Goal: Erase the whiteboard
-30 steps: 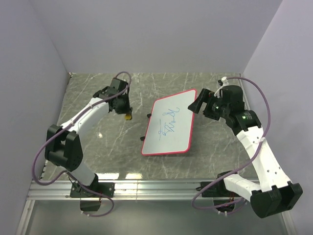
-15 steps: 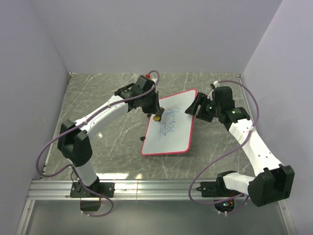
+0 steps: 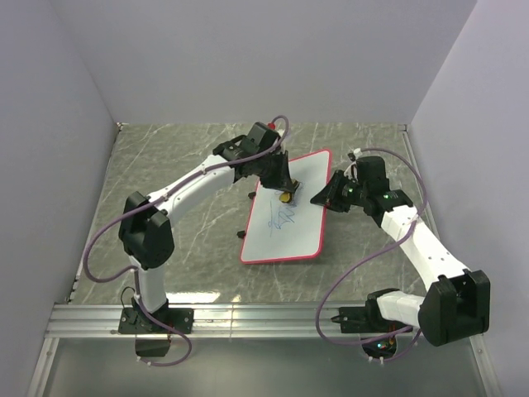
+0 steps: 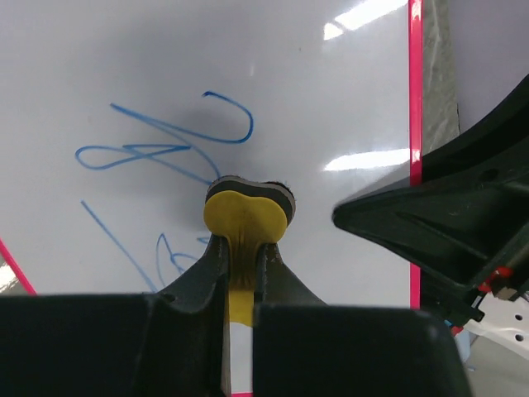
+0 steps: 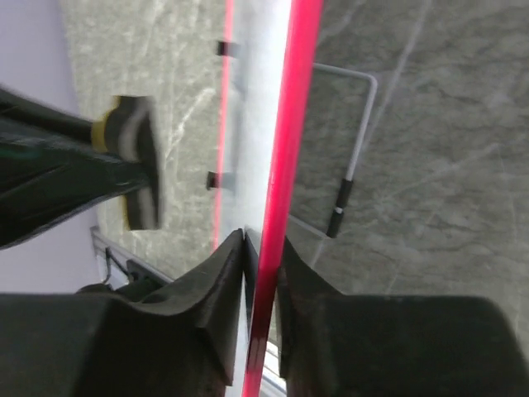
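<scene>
My left gripper is clamped on the yellow eraser, pad down on the whiteboard, which stands propped at a slant on the table between my two arms. My right gripper pinches the board's right rim. The blue scribbles run from the eraser toward my bases, along the board's long axis, so I judge the wipe should pull that way.

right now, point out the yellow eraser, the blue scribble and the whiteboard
yellow eraser [image 4: 246, 217], left wrist view, on its yellow rounded head
blue scribble [image 3: 281, 217], top view, middle of the strokes
whiteboard [image 5: 285, 149], right wrist view, on its red rim
</scene>
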`<state>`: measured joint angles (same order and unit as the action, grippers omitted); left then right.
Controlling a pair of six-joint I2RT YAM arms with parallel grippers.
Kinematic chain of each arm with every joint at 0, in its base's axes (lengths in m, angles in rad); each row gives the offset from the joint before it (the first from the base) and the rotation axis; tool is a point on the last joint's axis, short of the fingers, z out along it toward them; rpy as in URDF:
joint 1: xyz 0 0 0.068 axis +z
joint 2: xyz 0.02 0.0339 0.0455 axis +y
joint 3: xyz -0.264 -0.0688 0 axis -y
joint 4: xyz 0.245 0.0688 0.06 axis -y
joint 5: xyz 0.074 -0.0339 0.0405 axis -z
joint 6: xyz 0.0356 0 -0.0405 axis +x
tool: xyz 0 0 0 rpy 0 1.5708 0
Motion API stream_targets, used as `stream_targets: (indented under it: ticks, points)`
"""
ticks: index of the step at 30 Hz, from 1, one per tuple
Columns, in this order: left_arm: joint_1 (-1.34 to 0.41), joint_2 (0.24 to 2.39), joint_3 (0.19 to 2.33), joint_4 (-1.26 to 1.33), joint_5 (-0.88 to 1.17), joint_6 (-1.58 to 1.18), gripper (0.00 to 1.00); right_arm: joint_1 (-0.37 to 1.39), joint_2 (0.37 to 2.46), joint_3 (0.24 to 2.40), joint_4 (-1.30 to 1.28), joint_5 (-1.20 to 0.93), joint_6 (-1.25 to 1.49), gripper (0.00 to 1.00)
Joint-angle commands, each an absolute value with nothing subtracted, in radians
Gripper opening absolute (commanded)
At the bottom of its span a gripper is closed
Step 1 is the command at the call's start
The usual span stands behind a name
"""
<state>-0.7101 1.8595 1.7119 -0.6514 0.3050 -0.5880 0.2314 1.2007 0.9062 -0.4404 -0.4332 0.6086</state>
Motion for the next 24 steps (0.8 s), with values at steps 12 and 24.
stream_targets:
  ticks: [12,24]
  points:
    - [-0.744,2.002,1.874,-0.641,0.364,-0.604,0.0,0.235,1.247,0.887,-0.414,-0.423,0.572,0.0]
    - [-0.721,2.134,1.956,-0.696,0.239,-0.641,0.0,0.238,1.258,0.931,-0.457,-0.414,0.549,0.0]
